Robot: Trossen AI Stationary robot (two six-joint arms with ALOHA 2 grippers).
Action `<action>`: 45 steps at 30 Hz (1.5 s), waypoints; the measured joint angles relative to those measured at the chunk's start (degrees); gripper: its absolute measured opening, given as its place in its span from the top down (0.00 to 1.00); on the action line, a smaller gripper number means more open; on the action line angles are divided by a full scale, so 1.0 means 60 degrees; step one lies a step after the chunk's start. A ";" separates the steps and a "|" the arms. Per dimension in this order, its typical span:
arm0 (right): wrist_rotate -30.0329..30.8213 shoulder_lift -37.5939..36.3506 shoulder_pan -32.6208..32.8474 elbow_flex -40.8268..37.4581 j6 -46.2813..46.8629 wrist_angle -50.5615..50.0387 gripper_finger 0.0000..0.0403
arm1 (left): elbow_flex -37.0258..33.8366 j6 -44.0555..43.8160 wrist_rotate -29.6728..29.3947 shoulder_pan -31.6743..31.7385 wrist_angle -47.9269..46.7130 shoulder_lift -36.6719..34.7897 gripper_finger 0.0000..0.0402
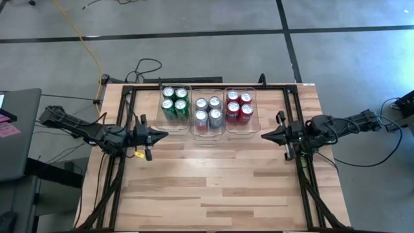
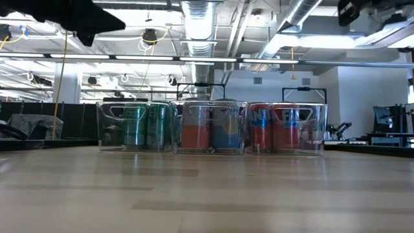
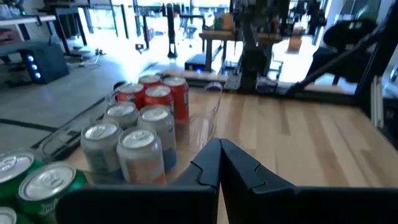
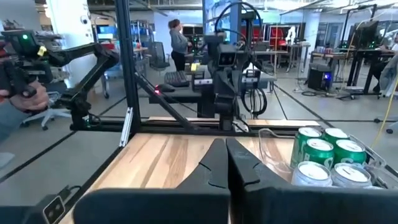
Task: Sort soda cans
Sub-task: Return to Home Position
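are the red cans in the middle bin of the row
No, in the high view the silver cans fill the middle bin, and the red cans stand in the right-hand bin.

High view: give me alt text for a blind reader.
Three clear bins in a row on a wooden table hold green cans, silver cans and red cans, four each. The left gripper and right gripper flank them, shut.

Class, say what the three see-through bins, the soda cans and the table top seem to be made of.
Small cylindrical soda cans: thin metal, likely aluminium, with shiny silver tops and printed sides. Three clear rectangular bins: glossy transparent plastic, probably; cans show through the walls. Table top: pale wood strips, matte, visible grain.
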 joint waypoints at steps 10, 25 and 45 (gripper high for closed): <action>0.0075 -0.1235 -0.0002 -0.0704 0.0022 -0.0315 0.99 | -0.0090 -0.0521 -0.0041 0.0005 -0.0735 -0.0321 1.00; 0.0181 -0.2764 -0.0464 -0.2653 0.0688 0.0941 0.99 | -0.0090 -0.0639 -0.0122 0.0005 0.0028 0.0696 1.00; 0.0102 -0.3267 -0.0738 -0.2732 0.0576 0.0568 0.99 | -0.0087 -0.0814 0.0401 0.0340 -0.0763 0.0799 1.00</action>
